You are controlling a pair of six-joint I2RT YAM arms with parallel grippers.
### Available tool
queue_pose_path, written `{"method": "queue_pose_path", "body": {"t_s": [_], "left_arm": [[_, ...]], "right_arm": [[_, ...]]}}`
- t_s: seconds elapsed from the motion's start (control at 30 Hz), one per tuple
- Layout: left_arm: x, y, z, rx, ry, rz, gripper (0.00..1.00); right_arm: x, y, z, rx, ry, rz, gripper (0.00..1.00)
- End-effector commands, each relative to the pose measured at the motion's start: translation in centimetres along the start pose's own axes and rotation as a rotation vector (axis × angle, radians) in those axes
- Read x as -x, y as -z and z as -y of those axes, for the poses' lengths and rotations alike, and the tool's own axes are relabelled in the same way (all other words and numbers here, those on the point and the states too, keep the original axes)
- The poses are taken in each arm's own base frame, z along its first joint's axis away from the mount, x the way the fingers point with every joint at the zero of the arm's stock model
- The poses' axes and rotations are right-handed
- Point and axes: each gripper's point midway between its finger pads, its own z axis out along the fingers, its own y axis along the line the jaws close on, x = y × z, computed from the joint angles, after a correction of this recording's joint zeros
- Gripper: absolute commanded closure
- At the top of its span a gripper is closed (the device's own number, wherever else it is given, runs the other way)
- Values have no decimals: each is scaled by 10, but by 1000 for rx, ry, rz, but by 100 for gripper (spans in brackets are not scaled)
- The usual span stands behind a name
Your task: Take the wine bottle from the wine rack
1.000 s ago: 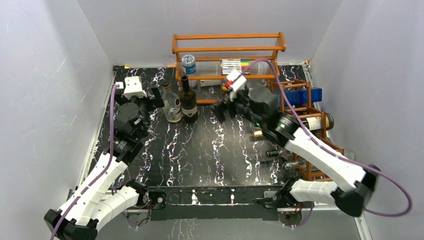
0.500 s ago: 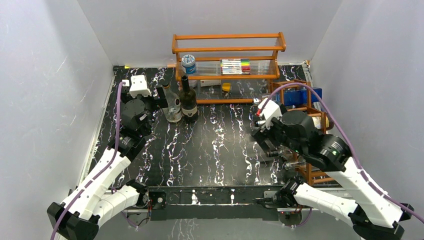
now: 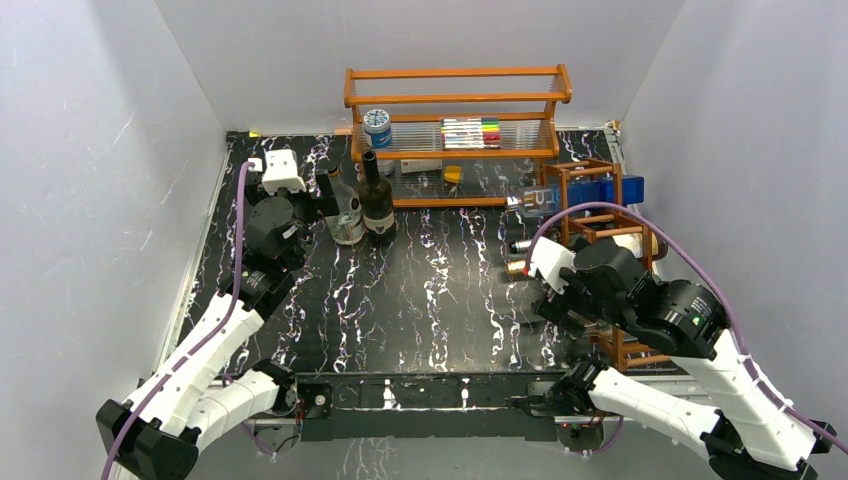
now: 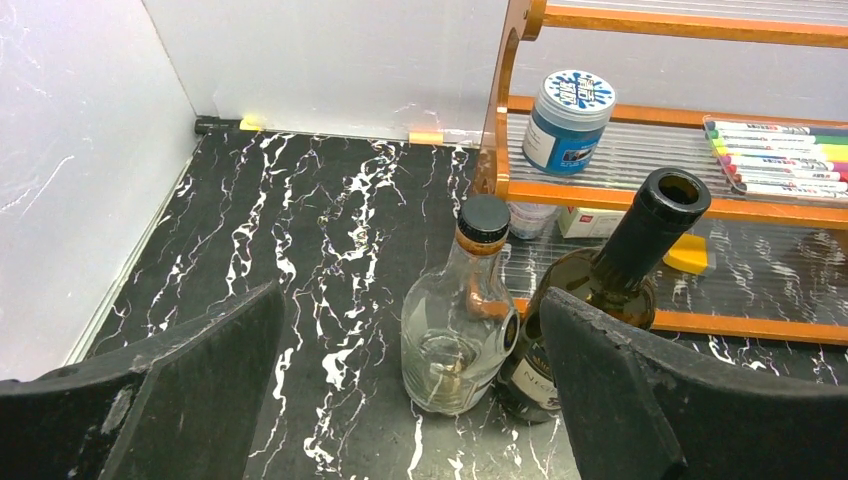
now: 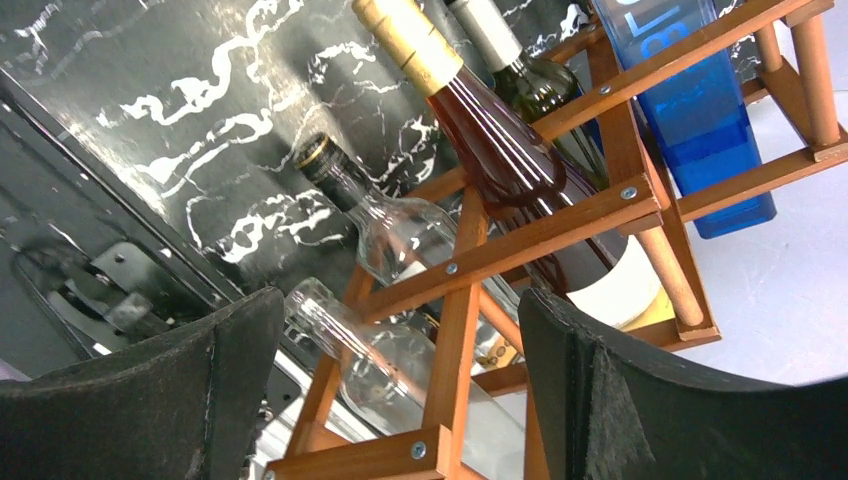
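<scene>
The wine rack [image 5: 545,225], a reddish-brown wooden lattice, stands at the table's right side [image 3: 575,185]. Several bottles lie in its cells. An amber wine bottle [image 5: 490,130] with a gold foil cap lies beside a dark green one [image 5: 535,85] with a silver cap. Two clear bottles [image 5: 400,240] lie lower down. My right gripper [image 5: 400,300] is open and faces the rack's near lower corner, where a clear bottle's neck [image 5: 330,325] and a wooden post sit between its fingers, untouched. My left gripper [image 4: 410,295] is open at the far left.
A clear flask [image 4: 460,330] and a dark open bottle [image 4: 610,290] stand upright just ahead of the left gripper. Behind them is the orange shelf [image 3: 455,100] holding a blue-lidded jar [image 4: 568,115] and markers. A blue bottle [image 5: 690,100] rests in the rack's top. Walls close in on both sides.
My right arm has swung from the orange shelf back and right to the rack's near side, staying open. The left arm has barely moved.
</scene>
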Motion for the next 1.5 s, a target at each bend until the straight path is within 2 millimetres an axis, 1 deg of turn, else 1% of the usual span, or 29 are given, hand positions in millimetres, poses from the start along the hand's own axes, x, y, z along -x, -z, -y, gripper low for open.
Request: {"method": "queue_pose_path", "body": {"t_s": [0.0, 0.13, 0.23, 0.3, 0.47, 0.53, 0.6, 0.67, 0.73, 0.83, 0.93, 1.0, 1.03, 1.1, 1.17, 1.23, 1.33, 1.47], "left_arm": [[14, 2, 1, -10, 36, 31, 2], [16, 3, 2, -17, 42, 34, 2], [17, 4, 1, -18, 45, 38, 2], [17, 4, 1, -18, 47, 39, 2], [19, 5, 2, -26, 55, 41, 2], [19, 5, 2, -26, 54, 41, 2], [19, 5, 2, -23, 53, 41, 2], [19, 5, 0, -18, 52, 43, 2], [21, 6, 0, -17, 53, 46, 2], [21, 6, -1, -14, 53, 51, 2], [22, 6, -2, -11, 51, 50, 2], [22, 6, -1, -14, 55, 51, 2], [23, 6, 0, -18, 56, 51, 2], [23, 7, -1, -18, 57, 52, 2], [25, 8, -2, -14, 58, 55, 2], [27, 9, -3, -11, 61, 61, 2], [29, 10, -5, -8, 62, 71, 2], [30, 11, -7, 0, 61, 76, 2]], "right_arm": [[-12, -1, 7, -23, 116, -50, 2], [-8, -18, 12, -57, 151, -90, 2], [-5, -33, 9, -34, 194, -125, 2], [-4, -41, 7, -17, 223, -144, 2], [5, -56, 16, -58, 263, -156, 2], [8, -64, 16, -57, 286, -163, 2], [4, -73, 15, -56, 337, -190, 2], [0, -84, 23, -102, 414, -228, 2], [2, -95, 26, -126, 463, -236, 2], [3, -111, 23, -116, 513, -241, 2], [8, -123, 32, -182, 565, -250, 2], [12, -132, 33, -195, 580, -247, 4], [12, -136, 33, -191, 579, -246, 8], [8, -145, 31, -175, 593, -270, 12], [3, -151, 36, -184, 613, -297, 12], [4, -155, 40, -195, 615, -304, 13], [2, -162, 41, -179, 622, -327, 16], [-6, -169, 47, -198, 651, -351, 17]]}}
